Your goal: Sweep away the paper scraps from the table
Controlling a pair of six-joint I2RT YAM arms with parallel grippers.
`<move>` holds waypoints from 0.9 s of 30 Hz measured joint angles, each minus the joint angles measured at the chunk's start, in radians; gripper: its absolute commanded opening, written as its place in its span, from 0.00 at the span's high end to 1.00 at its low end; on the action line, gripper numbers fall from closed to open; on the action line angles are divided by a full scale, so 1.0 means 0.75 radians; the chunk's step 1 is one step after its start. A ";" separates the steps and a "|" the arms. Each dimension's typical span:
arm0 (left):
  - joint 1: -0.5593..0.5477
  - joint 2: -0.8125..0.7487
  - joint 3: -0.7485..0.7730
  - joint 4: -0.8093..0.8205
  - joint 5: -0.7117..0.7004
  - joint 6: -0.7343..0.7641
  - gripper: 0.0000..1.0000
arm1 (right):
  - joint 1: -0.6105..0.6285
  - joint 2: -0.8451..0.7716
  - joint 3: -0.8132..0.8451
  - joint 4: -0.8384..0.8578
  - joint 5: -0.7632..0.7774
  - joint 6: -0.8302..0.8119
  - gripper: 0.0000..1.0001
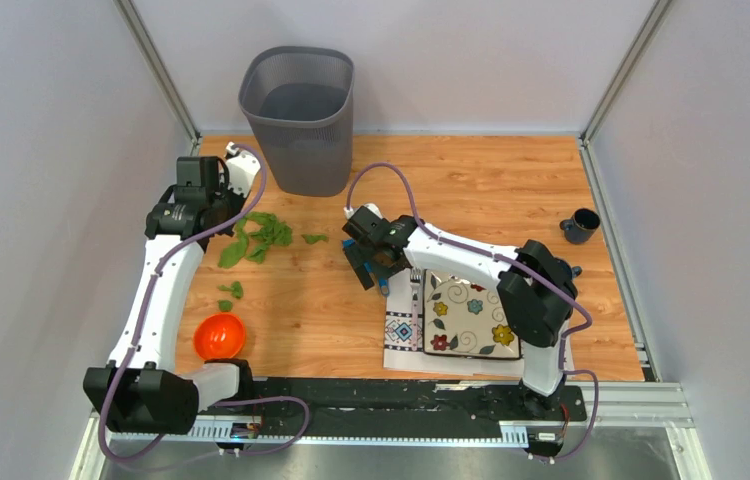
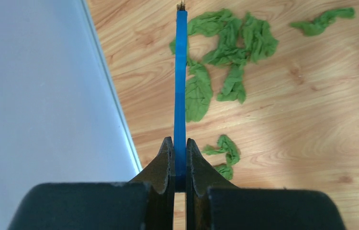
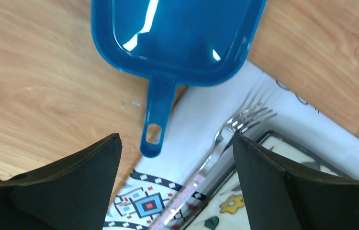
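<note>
Pinching blue brush (image 2: 180, 72), L fingers (image 2: 161, 167) sit beside paper scraps (image 2: 230, 48); R fingers (image 3: 72, 182) spread over dustpan (image 3: 177, 33).

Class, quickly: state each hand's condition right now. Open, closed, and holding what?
Left hand: closed on the blue brush.
Right hand: open, holding nothing, above the handle of the blue dustpan.

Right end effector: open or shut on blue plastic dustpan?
Open: the right end effector has its black fingers wide apart; the blue plastic dustpan lies untouched, its handle between them.
</note>
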State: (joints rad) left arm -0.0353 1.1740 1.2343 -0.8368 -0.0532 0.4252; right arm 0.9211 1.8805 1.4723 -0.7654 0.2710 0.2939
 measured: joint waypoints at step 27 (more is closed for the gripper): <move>0.106 0.086 -0.010 0.083 -0.111 0.073 1.00 | 0.078 0.112 -0.116 0.060 -0.119 -0.045 1.00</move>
State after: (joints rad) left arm 0.0441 1.2388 1.2270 -0.7746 -0.1368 0.4797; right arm 0.9794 1.9644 1.3849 -0.7204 0.1822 0.2604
